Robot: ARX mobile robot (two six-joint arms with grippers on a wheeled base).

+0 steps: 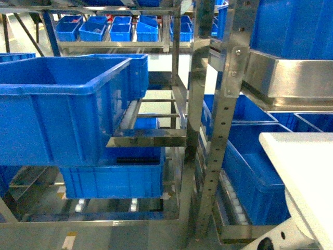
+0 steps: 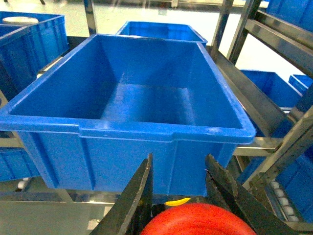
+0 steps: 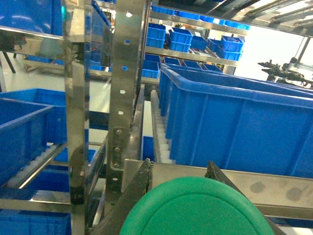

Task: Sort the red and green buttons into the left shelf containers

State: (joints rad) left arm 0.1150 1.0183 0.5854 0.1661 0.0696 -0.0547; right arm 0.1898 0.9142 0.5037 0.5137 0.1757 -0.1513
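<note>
The wide red disc of my own wrist (image 2: 198,220) fills the bottom of the left wrist view, with my left gripper (image 2: 178,161) open. Just ahead of and above the fingertips stands a large deep blue container (image 2: 127,129), with nothing showing inside it. The same container (image 1: 62,104) sits on the left shelf in the head view. My right gripper (image 3: 179,169) is open too, behind the green disc of its own wrist. It faces a steel shelf rail (image 3: 274,183). Neither gripper shows in the head view.
A second blue bin (image 2: 161,30) stands behind the first. Perforated steel uprights (image 1: 226,120) divide left and right shelves. Another deep bin (image 3: 234,122) sits on rollers at the right, and a lower bin (image 1: 112,179) below. A white arm cover (image 1: 307,177) fills the lower right.
</note>
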